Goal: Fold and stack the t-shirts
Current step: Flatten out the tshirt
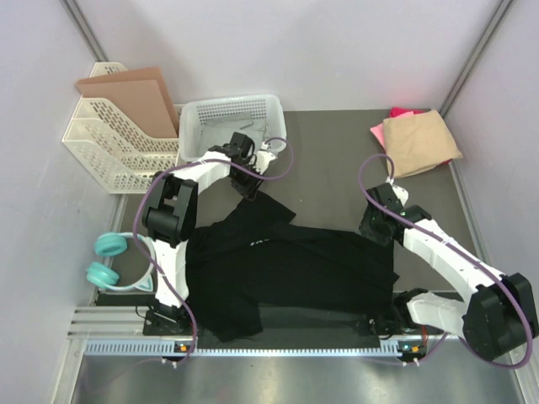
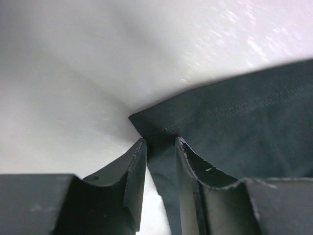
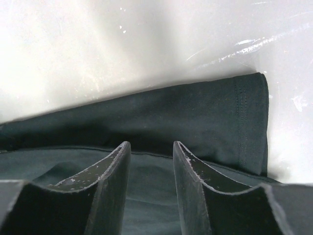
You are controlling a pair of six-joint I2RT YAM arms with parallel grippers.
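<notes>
The black t-shirt [image 1: 295,269] lies spread and rumpled across the middle of the table. My left gripper [image 1: 251,181] is at its far left corner. In the left wrist view its jaws [image 2: 160,142] stand narrowly apart around a strip of the black cloth [image 2: 244,132], with a gap beside the left finger. My right gripper [image 1: 376,225] is over the shirt's right edge. It is open [image 3: 151,144] just above the black cloth [image 3: 195,112], next to a hemmed sleeve. A folded tan t-shirt [image 1: 418,143] lies at the far right on a pink one [image 1: 402,112].
A white mesh basket [image 1: 232,122] stands just behind the left gripper. Left of it is a white rack [image 1: 105,151] holding brown cardboard sheets [image 1: 135,93]. Teal headphones [image 1: 108,261] lie by the left arm's base. Walls close in the table's sides.
</notes>
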